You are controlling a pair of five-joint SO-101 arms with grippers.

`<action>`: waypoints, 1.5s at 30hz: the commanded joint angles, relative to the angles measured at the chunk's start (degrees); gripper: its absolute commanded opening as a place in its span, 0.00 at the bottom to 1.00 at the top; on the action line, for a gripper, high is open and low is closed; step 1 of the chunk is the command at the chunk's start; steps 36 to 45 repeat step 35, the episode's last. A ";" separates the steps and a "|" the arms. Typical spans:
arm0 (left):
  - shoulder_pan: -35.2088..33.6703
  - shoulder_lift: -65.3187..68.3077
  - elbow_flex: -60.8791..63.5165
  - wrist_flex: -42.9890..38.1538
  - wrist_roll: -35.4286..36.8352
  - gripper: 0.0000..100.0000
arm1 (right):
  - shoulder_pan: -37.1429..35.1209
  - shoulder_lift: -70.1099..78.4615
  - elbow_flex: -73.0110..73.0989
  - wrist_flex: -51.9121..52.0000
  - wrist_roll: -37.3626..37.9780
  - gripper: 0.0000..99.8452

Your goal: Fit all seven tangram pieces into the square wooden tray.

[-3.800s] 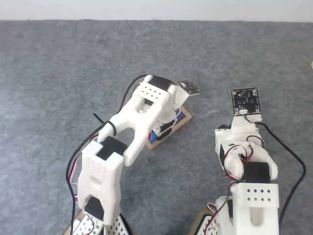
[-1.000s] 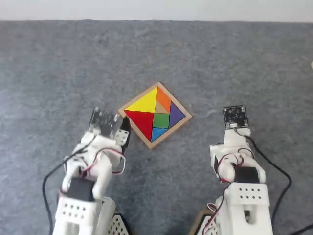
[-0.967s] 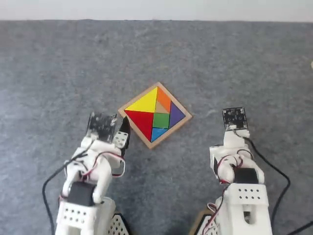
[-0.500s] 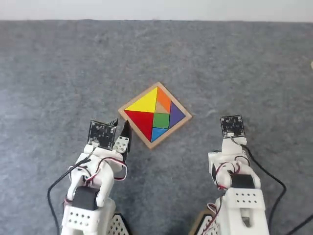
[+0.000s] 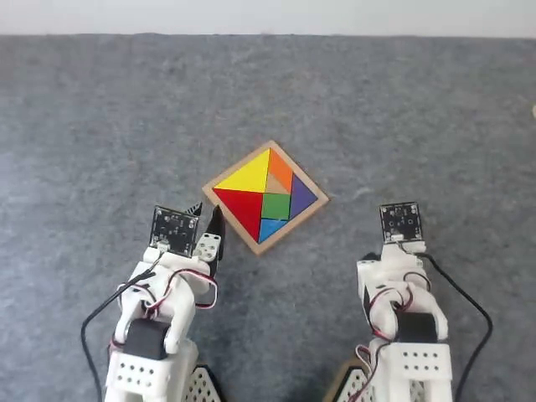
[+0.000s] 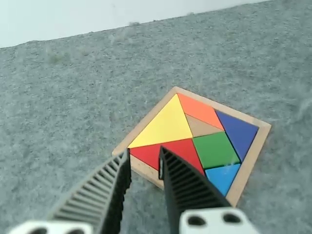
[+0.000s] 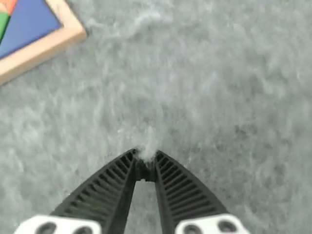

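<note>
Left gripper (image 6: 144,153) of mine hangs with its ribbed black jaws a narrow gap apart, holding nothing, just at the rim of the square wooden tray (image 6: 264,127) by the red triangle (image 6: 170,151). My right gripper (image 7: 145,163) has its tips pressed together, empty, over fuzzy grey felt (image 5: 100,126) near a tray corner. The tray lies mid-tabletop, turned corner-on. Six flat coloured tangram pieces (image 5: 275,205) lie in it: four triangles, one square, one parallelogram.

Light: bright, even, diffuse, falling from above. Shadows: faint, soft-edged; a thin dark line under the tray (image 6: 251,156) rim on the grey surface (image 5: 100,126). Pieces (image 6: 168,124): matt, evenly lit. Brightest zone: pale strip (image 5: 268,15) beyond the surface's far edge.
</note>
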 commanded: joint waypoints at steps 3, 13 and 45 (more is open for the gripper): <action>-0.62 -1.32 -0.31 -0.26 0.18 0.09 | -0.22 -7.78 1.14 10.51 0.44 0.01; -0.62 -1.32 -0.31 -0.26 0.26 0.09 | -0.22 -14.73 0.70 21.76 0.35 0.01; -0.53 -1.32 -0.31 -0.26 0.26 0.09 | -0.22 -14.64 0.70 21.76 0.35 0.01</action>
